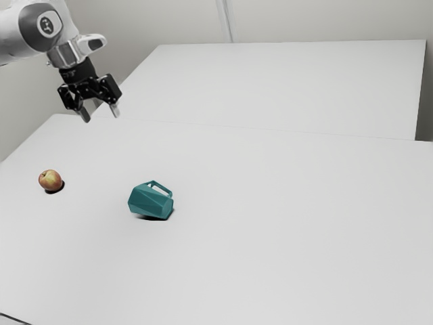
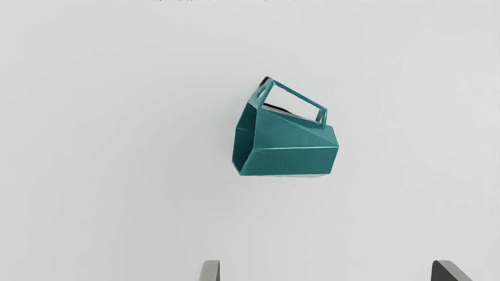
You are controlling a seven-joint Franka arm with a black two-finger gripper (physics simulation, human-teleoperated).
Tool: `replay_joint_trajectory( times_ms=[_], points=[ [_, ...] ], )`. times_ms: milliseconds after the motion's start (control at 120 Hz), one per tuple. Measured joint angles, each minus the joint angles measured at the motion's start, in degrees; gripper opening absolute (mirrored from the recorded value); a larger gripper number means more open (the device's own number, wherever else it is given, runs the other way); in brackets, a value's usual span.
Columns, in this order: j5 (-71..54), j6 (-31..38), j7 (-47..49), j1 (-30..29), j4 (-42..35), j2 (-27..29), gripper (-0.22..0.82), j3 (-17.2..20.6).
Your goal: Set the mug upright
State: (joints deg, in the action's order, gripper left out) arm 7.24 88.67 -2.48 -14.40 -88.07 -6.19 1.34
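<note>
- Mug (image 1: 150, 202), teal and faceted, lies on its side on the white tabletop (image 1: 284, 230), farther in from the exterior view's left edge of it than the apple (image 1: 50, 179).
- Gripper (image 1: 101, 116) is raised well apart from the mug, fingers spread with nothing between them.
- Another flat white surface (image 1: 291, 84) adjoins the tabletop's far edge.
- Pale walls (image 1: 325, 19) stand behind, with a narrow upright strip (image 1: 225, 20).
</note>
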Motion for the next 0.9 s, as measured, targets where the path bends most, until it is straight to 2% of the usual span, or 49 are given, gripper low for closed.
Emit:
replay_joint_trajectory(
  times_ms=[283, 475, 900],
  points=[
    [10.86, 6.54, -7.49, -6.80, -8.64, -0.48, 0.59, -0.03],
    [16.75, 10.69, -12.88, -9.08, -13.34, -1.24, 0.59, -0.39],
    [32.27, 22.75, -32.49, -13.73, -25.91, -5.40, 0.59, -0.55]
  ],
)
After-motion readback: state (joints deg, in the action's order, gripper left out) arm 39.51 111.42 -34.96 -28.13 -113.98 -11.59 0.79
